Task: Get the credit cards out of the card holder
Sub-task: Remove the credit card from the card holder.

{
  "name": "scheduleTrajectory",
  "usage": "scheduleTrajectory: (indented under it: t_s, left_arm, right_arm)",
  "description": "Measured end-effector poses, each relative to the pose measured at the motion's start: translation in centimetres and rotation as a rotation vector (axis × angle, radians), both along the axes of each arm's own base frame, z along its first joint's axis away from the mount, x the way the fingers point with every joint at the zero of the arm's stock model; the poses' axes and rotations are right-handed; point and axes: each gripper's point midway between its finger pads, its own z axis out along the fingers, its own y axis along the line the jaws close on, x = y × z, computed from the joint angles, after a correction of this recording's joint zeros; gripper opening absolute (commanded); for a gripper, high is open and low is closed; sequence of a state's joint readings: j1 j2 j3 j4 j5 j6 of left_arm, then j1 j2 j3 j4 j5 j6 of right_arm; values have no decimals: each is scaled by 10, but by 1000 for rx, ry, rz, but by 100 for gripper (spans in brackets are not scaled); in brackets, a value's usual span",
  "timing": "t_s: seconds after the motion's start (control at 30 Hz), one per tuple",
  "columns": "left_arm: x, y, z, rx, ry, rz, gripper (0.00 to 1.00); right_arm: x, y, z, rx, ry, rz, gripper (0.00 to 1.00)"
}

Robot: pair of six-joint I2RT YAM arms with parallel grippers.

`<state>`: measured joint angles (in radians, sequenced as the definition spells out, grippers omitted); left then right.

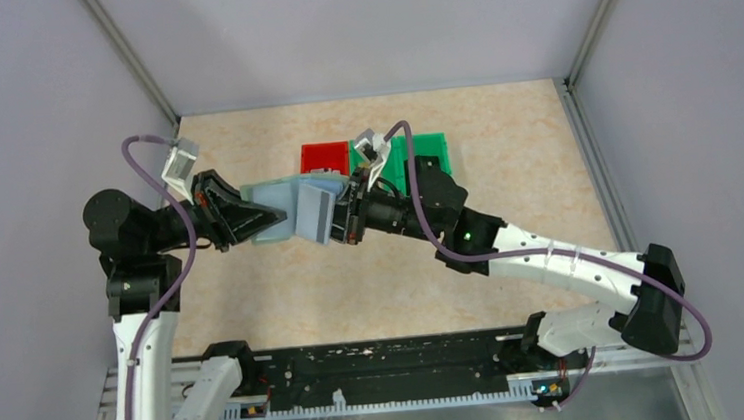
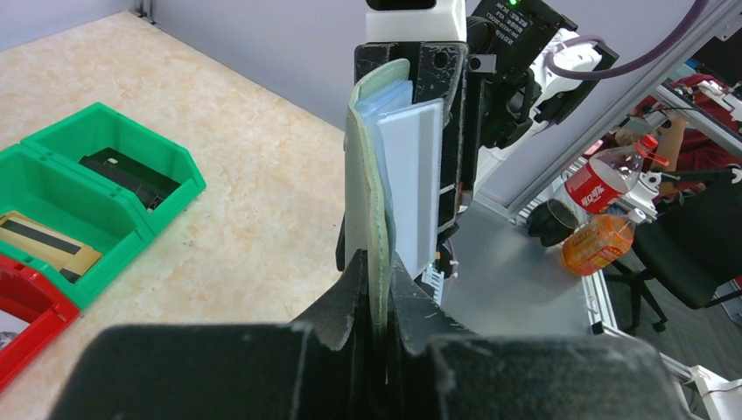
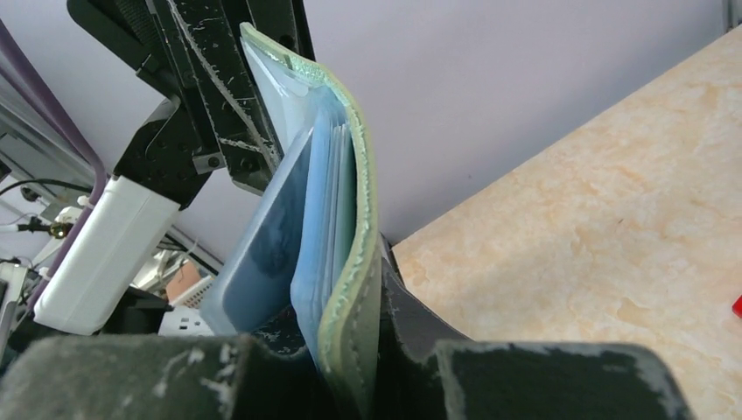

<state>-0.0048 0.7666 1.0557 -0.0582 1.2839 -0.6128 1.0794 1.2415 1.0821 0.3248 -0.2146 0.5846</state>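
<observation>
While the left arm holds the holder (image 1: 293, 211) up off the surface (image 1: 507, 189), it hangs spread open, pale pockets showing. The left pincer (image 1: 270, 218) is clamped on the holder's left edge. The right pincer (image 1: 341, 217) is slightly open at its right edge, not clamped on the green cover and blue-grey leaves, as far as the wrist views show.

For a clean draw, I judge the right should keep clear of the cover and nip one card edge alone. It should then pull straight along the pocket while the left grips firm. A skewed pull would likely bend a leaf or drag the whole holder.

How many cards sit inside the holder I cannot tell.

Beyond the holder stand three bins: one red bin (image 1: 324, 157) and two green bins (image 1: 424, 152). Each green one has one card: a dark card (image 2: 118, 171) and a tan card (image 2: 44, 241) with a black stripe.
</observation>
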Motion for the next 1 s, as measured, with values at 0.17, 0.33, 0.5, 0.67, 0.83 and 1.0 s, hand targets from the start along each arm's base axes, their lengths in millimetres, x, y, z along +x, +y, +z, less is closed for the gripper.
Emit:
scheduleTrajectory:
  t_s: [0.17, 0.33, 0.5, 0.67, 0.83, 1.0]
  left_arm:
    - [-1, 0, -2, 1, -3, -3, 3]
    - [-4, 0, 0, 1, -24, -4, 3]
    - [-8, 0, 2, 4, -45, -14, 3]
    - [-10, 0, 3, 5, -49, -20, 5]
    - [-10, 0, 2, 5, -48, -24, 41]
    - [-5, 1, 0, 24, -63, 5, 64]
  right_arm:
    - [-1, 1, 3, 13, 1, -2, 42]
    - [-9, 2, 18, 80, -14, 31, 40]
    - [-10, 4, 17, 79, -15, 28, 24]
    - [-7, 5, 14, 67, -18, 2, 10]
    - [-7, 5, 13, 65, -18, -3, 0]
    - [-9, 3, 11, 64, -20, -10, 0]
